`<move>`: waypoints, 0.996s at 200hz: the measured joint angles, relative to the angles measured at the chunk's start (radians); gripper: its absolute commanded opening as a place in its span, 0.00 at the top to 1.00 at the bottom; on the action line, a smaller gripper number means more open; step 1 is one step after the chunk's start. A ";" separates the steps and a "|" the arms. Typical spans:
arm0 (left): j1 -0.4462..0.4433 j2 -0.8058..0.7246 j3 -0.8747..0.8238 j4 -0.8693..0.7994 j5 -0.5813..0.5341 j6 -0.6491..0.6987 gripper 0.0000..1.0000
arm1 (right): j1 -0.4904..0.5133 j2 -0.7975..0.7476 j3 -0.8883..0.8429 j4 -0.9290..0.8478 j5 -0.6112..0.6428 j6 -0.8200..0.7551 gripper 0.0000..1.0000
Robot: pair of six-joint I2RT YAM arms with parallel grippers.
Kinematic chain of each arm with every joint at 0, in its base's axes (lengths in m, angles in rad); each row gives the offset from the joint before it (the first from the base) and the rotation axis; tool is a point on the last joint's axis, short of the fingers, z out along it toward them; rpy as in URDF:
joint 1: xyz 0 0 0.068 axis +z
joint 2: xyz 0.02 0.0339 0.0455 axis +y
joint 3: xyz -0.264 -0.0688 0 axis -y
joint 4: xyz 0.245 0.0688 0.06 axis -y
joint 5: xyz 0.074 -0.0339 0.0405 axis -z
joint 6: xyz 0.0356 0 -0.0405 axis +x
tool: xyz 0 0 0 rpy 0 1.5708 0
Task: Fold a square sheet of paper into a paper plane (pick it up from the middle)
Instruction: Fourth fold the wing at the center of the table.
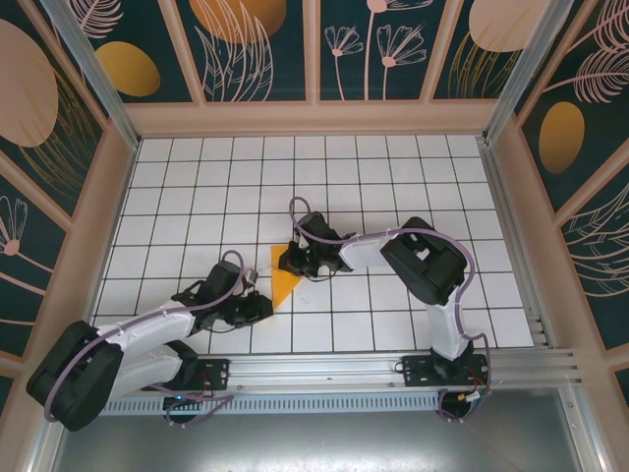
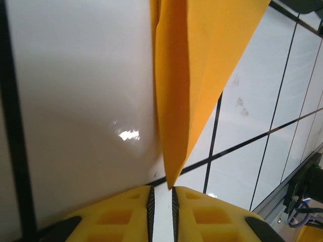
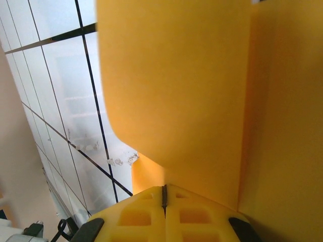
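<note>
White grid table (image 1: 197, 177), dark floral wall panels (image 1: 256, 44) around it. I see the folded orange paper (image 1: 284, 278) just left of table centre, towards the near edge. Right gripper (image 3: 164, 190) has its fingers pressed together, clamped on the paper's upper part. Left gripper (image 2: 162, 194) sits at the paper's lower tip, fingers a sliver apart, gripping nothing.
</note>
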 measured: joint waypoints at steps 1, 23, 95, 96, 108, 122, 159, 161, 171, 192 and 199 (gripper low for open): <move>0.000 -0.003 0.002 -0.006 -0.001 0.000 0.82 | 0.000 0.000 0.000 0.000 0.000 0.000 0.97; 0.000 -0.034 0.042 -0.069 -0.022 -0.004 0.85 | 0.000 0.001 0.001 0.000 0.001 0.000 0.97; -0.001 0.058 0.165 0.026 -0.117 -0.019 0.92 | 0.000 0.003 0.002 0.006 0.000 0.000 0.97; -0.001 0.060 0.165 0.029 -0.117 -0.019 0.92 | 0.000 0.003 0.002 0.006 0.000 0.000 0.97; -0.001 0.099 0.164 0.061 -0.121 -0.027 0.91 | 0.000 0.004 0.002 0.007 0.000 0.000 0.97; -0.001 0.134 0.153 0.110 -0.122 -0.035 0.89 | 0.000 0.004 0.002 0.007 0.000 0.000 0.97; -0.001 0.170 0.097 0.235 -0.114 -0.052 0.88 | 0.000 0.006 0.002 0.013 -0.001 0.000 0.97; -0.001 0.172 0.094 0.239 -0.113 -0.053 0.88 | 0.000 0.006 0.002 0.013 -0.001 0.000 0.97; -0.001 0.180 0.082 0.260 -0.111 -0.056 0.88 | 0.000 0.006 0.002 0.015 -0.003 0.000 0.97; -0.001 0.198 0.064 0.290 -0.111 -0.056 0.87 | 0.000 0.008 0.002 0.016 -0.004 0.000 0.97; -0.001 0.204 0.055 0.301 -0.110 -0.057 0.87 | 0.000 0.008 0.002 0.018 -0.004 0.000 0.97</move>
